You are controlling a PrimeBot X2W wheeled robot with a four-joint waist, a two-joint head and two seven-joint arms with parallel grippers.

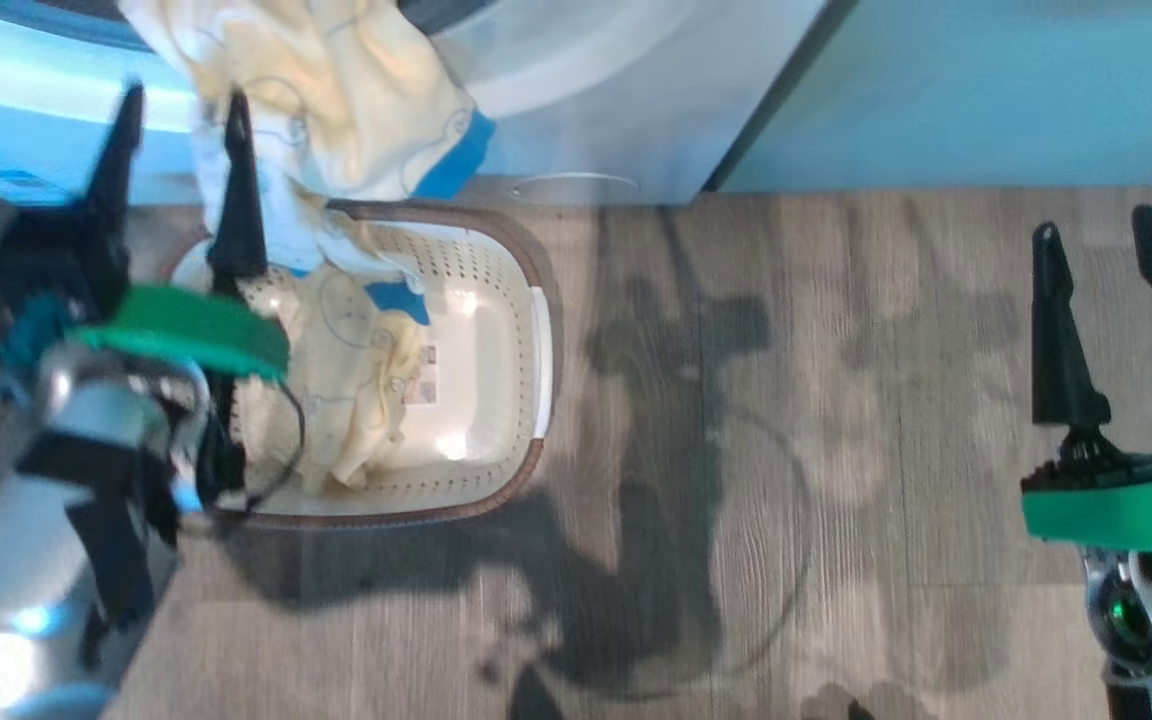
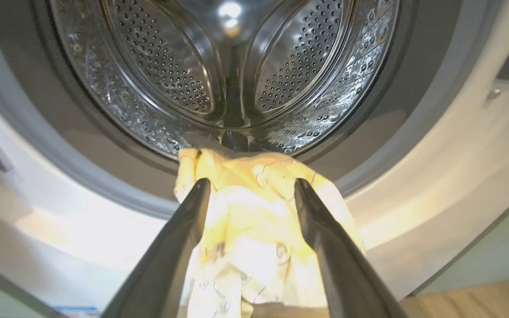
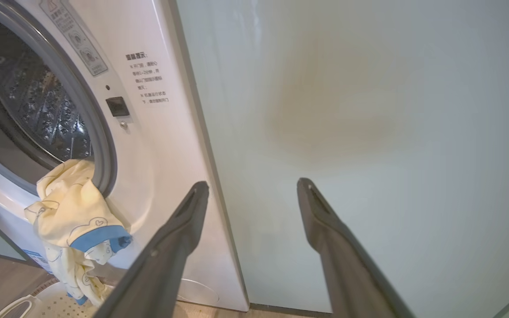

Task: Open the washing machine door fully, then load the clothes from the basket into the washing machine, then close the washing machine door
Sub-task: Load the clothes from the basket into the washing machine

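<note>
Well, my left gripper [image 2: 252,182] is spread wide with nothing clamped, its two dark fingers either side of a pale yellow soft garment [image 2: 254,229] with blue trim. It hangs over the lower edge of the grey gasket ring [image 2: 95,145] of the large white washing machine [image 3: 157,176], down to the rim of the small cream-white perforated plastic basket [image 1: 481,265], where more yellow clothes [image 1: 356,400] lie along the left side. My right gripper [image 3: 252,183] is equally wide and empty, facing the pale green cabinet panel [image 3: 369,132]
</note>
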